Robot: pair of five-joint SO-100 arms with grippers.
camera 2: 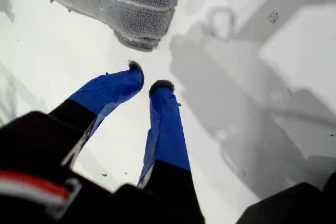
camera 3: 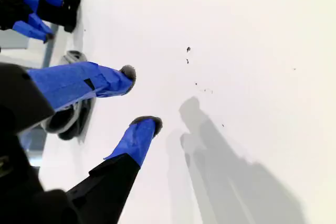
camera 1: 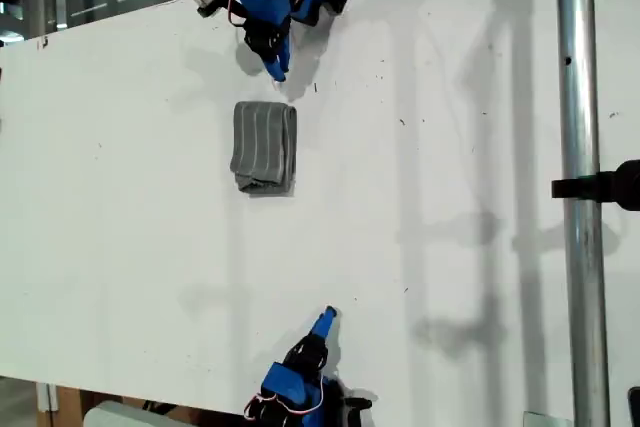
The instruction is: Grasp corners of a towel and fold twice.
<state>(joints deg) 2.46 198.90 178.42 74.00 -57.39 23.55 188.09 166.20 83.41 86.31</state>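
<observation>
Overhead exterior view; both wrist views share the towel (camera 1: 264,147).

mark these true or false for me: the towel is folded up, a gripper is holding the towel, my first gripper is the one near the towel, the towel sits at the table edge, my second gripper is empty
1. The towel lies folded into a compact bundle. True.
2. A gripper is holding the towel. False: my first gripper has its tips on the bare table, short of the towel, and nothing is between them.
3. My first gripper is the one near the towel. True: the first wrist view shows the towel just beyond its tips.
4. The towel sits at the table edge. False: bare white table surrounds it on every side in the exterior view.
5. My second gripper is empty. True: its fingers are spread with only table between them.
</observation>
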